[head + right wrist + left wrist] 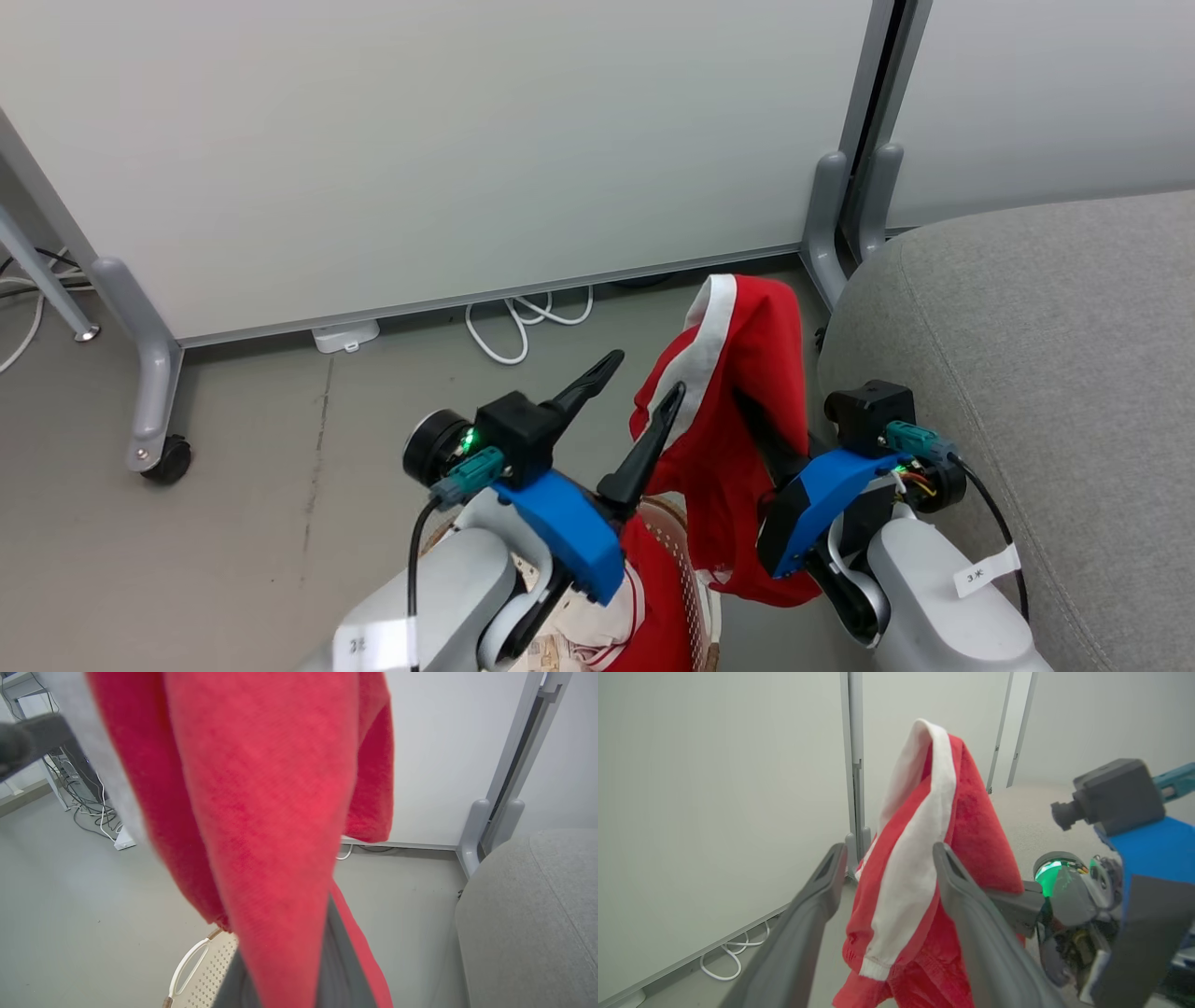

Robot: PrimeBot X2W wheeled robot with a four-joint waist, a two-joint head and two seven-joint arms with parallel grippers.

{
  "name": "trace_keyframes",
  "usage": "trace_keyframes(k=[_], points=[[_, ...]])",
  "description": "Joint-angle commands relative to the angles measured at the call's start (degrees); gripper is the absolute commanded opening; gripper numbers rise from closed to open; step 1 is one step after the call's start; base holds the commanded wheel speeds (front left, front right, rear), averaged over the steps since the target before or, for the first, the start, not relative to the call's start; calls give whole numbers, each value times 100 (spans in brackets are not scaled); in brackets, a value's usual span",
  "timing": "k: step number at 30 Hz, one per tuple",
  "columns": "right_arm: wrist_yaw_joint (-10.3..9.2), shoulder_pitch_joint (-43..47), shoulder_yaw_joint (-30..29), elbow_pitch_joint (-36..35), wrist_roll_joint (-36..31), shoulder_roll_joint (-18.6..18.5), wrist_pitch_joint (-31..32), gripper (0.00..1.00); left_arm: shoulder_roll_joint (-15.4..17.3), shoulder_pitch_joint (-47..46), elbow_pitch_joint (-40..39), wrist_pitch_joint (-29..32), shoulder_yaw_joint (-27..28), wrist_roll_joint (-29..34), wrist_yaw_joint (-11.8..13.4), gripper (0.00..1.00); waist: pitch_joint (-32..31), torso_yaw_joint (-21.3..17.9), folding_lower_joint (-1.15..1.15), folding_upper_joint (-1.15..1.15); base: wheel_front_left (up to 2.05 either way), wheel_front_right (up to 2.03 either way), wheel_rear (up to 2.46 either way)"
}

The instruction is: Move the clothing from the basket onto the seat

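Hoisted above the basket (pixel 689 551), draped in a peak over the right gripper (pixel 761 431): a red garment (pixel 738 373). Clamped shut there on a fold, tips buried in cloth. Also above the basket, just beside the hanging cloth: the left gripper (pixel 644 373), spread wide, gripping nothing. Down inside the basket: a second garment (pixel 653 607). Just right of the basket: the seat (pixel 1027 373).

Probably light, limp and fleecy; sure to sag and swing, apt to slide out of a shallow pinch, nothing to break. Best pinched deep through bunched layers near the top of the drape, not at a thin hem. Worth watching for the trailing tail snagging on the basket rim.
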Motion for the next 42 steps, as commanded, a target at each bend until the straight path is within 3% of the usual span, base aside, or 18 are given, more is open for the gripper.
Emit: trace_keyframes(k=[1, 9, 16, 25, 31, 42], points=[[1, -80, -42, -61, -70, -16, 2, 0, 110, 279, -207, -25, 252, 276, -55, 100, 34, 9, 0, 0, 0, 0, 0], [1, 25, -222, -207, -311, -22, 57, 0, 272, 1644, -1035, -26, 1512, 1332, -434, 100, 123, 40, 0, 0, 0, 0, 0], [1, 166, -406, -367, -470, -21, 122, 0, 104, 2434, -1334, -27, 2474, 1906, -572, 100, 168, 71, 0, 0, 0, 0, 0], [1, 321, -522, -554, -539, -20, 230, 0, -68, 2782, -1412, -27, 2920, 2248, -649, 100, 133, 84, 0, 0, 0, 0, 0], [1, 393, -546, -679, -562, -20, 294, 0, -83, 2815, -1463, -27, 2863, 2231, -633, 100, 145, -22, 0, 0, 0, 0, 0], [1, 380, -605, -865, -559, -17, 314, 0, 11, 2666, -1589, -27, 2757, 2176, -635, 100, 362, -807, 0, 0, 0, 0, 0]])
